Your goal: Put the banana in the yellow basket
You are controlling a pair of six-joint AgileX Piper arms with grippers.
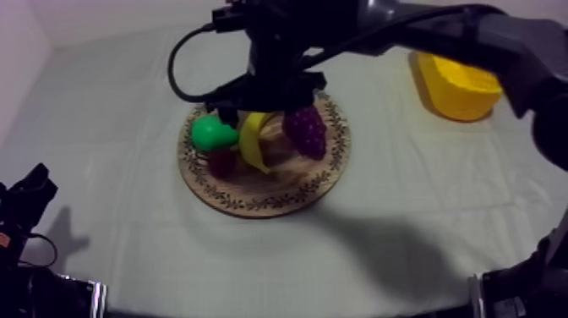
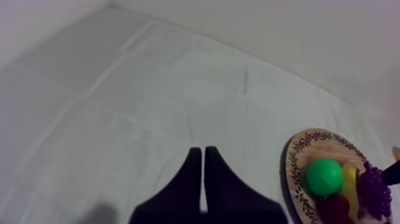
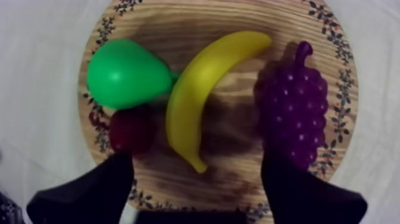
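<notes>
A yellow banana lies in the middle of the round wooden board, between a green pear and purple grapes. A small red fruit sits beside the pear. My right gripper hovers open over the board, its fingers spread to either side of the banana's end and holding nothing. From above, the right gripper hangs over the banana on the board. The yellow basket stands at the far right. My left gripper is shut on nothing, over bare cloth.
The right arm reaches in from the upper right, passing near the basket. The left gripper rests low at the left edge. Beyond it, the board with the pear lies off to the side.
</notes>
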